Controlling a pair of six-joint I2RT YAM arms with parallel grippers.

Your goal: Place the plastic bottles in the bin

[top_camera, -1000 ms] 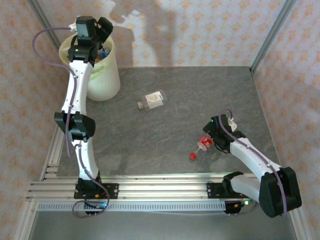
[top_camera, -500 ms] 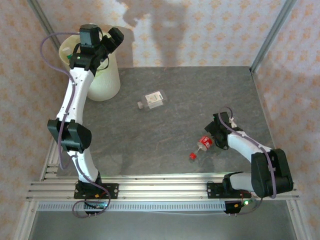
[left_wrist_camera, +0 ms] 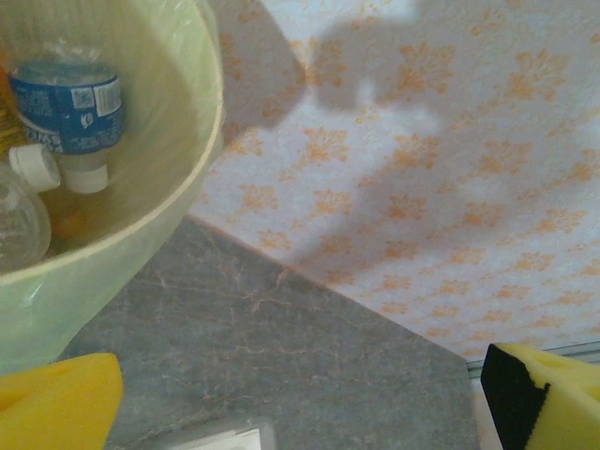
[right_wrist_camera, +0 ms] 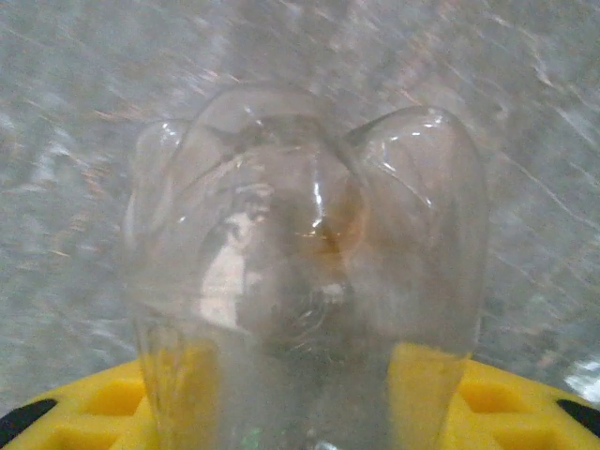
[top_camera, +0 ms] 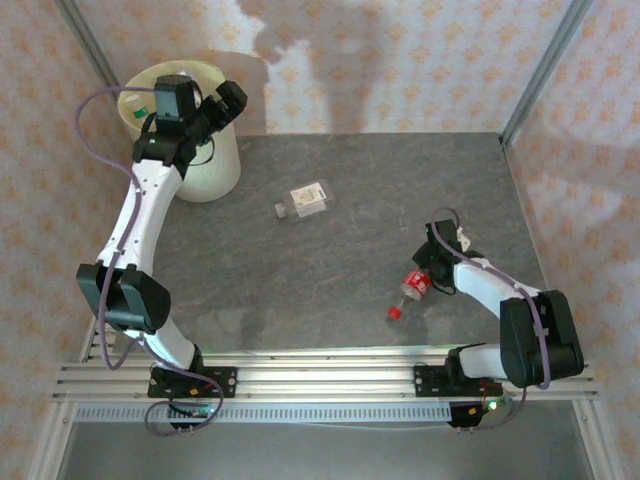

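Grasp step: right pincer [top_camera: 428, 272] at the red bottle [top_camera: 414, 284], 4 o'clock on the desk [top_camera: 350, 170]!
Jaws flank it, grip unclear; left pincer [top_camera: 228, 100] gapes by the bin [top_camera: 215, 170], 11 o'clock. Next: firm squeeze, lift, carry across.

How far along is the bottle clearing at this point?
Done: several bottles, including a blue-labelled clear plastic one, lie inside the pale yellow round plastic bin. In hand: the right gripper has a red-labelled clear bottle between its fingers on the grey table; the left gripper is open by the bin. Left: a white-labelled clear bottle on the table.
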